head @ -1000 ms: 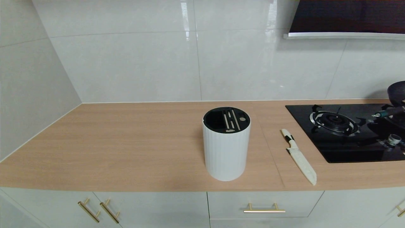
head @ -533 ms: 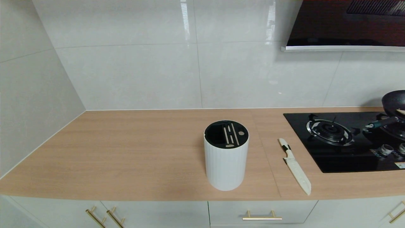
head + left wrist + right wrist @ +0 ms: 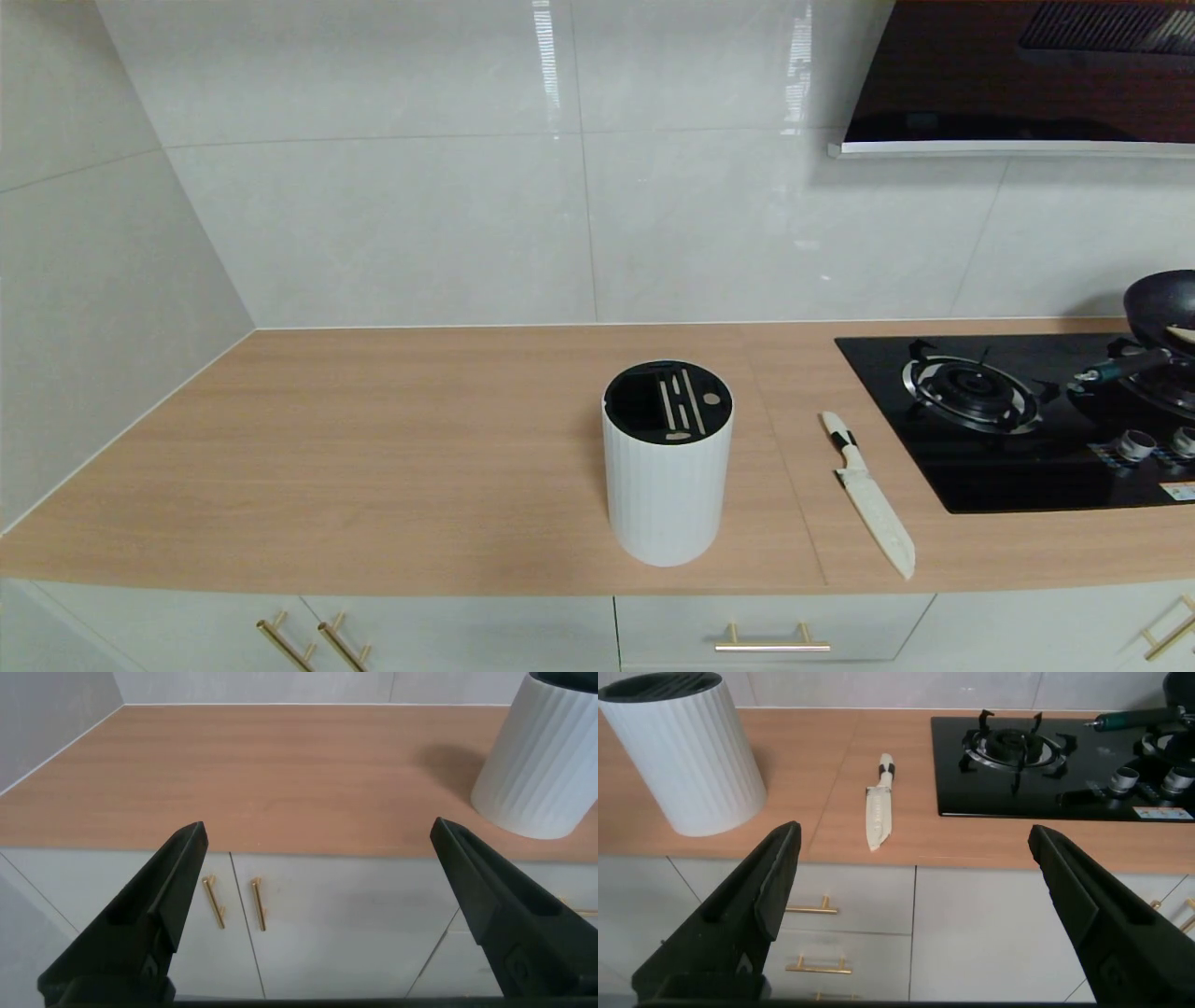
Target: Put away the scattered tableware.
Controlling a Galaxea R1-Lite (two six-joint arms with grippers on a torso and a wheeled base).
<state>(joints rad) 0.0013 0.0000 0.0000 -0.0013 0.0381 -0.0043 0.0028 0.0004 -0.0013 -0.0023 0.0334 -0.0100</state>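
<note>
Here's the knife point(image 3: 866, 495), flat on the counter point(image 3: 373, 448). It lies near the front edge, between the holder point(image 3: 667, 485) and the hob point(image 3: 980, 471), touching neither. Its pale blade points toward the front edge and the handle points back toward the wall. The handle carries a dark band where it meets the blade.

The holder stands upright, a white ribbed cylinder. Its black top is cut with slots and has one bigger opening on the robot's left side.

Down low, the left gripper point(image 3: 322, 915) hangs in front of the cabinet doors below the counter edge. Its two dark fingers are spread wide, and the holder point(image 3: 542, 765) sits off to one side, well apart. The right gripper point(image 3: 920, 915) is just as wide open (same low post in front of the cabinets). From there the knife point(image 3: 880, 812) shows past the edge, with the holder point(image 3: 691, 756) beside it. A dark pan point(image 3: 1162, 303) sits on the hob's far right burner.
</note>
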